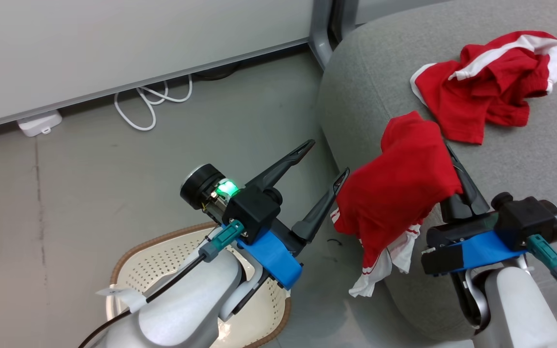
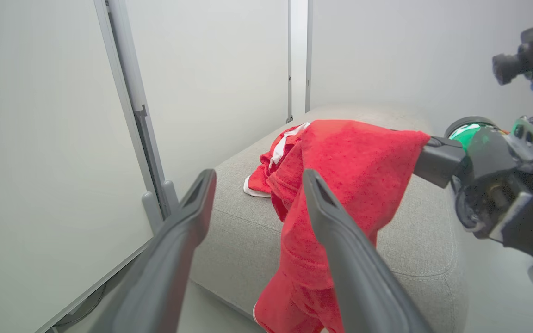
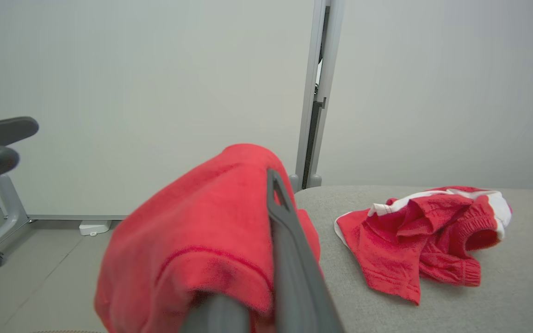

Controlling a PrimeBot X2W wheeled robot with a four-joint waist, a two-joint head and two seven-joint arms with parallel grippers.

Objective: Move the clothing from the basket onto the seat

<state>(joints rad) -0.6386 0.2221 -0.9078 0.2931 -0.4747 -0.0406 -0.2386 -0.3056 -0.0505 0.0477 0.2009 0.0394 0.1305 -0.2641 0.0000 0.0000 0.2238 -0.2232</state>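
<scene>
Entry: bright red white-trimmed fabric garment (image 1: pixel 399 188), draping over my right gripper (image 1: pixel 440 159) (clamped or not, I cannot tell), is hanging off the large light grey woven seat's (image 1: pixel 370 72) near edge, the seat top lying ahead-right; my left gripper (image 1: pixel 328 157) is gaping empty.

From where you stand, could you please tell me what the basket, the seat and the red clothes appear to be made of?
Basket: cream moulded plastic, going by its regular punched holes, with a brown woven-look rim, possibly plastic too. Seat: matte grey woven upholstery, fine weave visible. Red clothes: soft knit-like fabric, limp and creased; fibre unclear.
</scene>
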